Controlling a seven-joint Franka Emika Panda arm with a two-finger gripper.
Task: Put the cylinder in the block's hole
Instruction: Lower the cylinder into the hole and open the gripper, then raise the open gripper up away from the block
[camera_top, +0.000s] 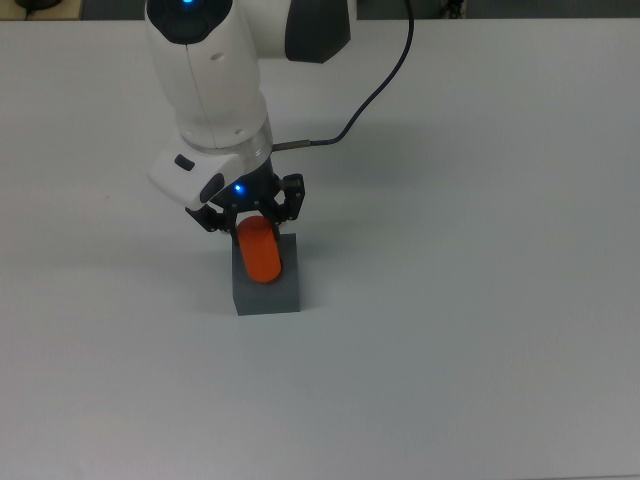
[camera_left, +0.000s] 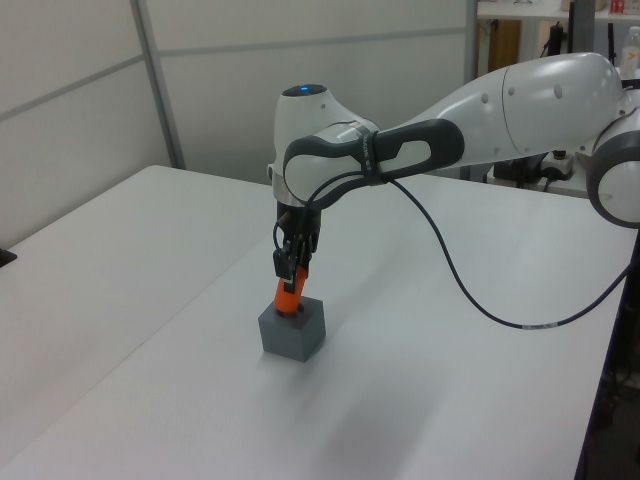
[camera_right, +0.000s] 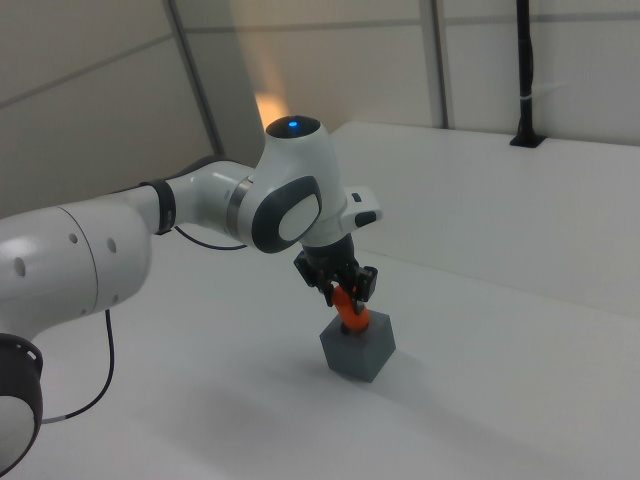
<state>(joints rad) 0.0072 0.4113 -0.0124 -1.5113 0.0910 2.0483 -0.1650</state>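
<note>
The orange-red cylinder (camera_top: 261, 256) is tilted over the dark grey block (camera_top: 283, 293), its lower end at or just inside the hole in the block's top face. My gripper (camera_top: 252, 222) is shut on the cylinder's upper part, directly above the block. In the left view the cylinder (camera_left: 289, 298) pokes out of the block (camera_left: 293, 332) below the gripper (camera_left: 290, 270). The right view shows the same: cylinder (camera_right: 350, 313), block (camera_right: 358, 348), gripper (camera_right: 338, 285). The hole itself is hidden by the cylinder.
The block sits on a wide white table (camera_top: 480, 300). A black cable (camera_top: 375, 90) trails from the arm across the table's far part. A wall with panels (camera_left: 200, 90) stands behind the table in the left view.
</note>
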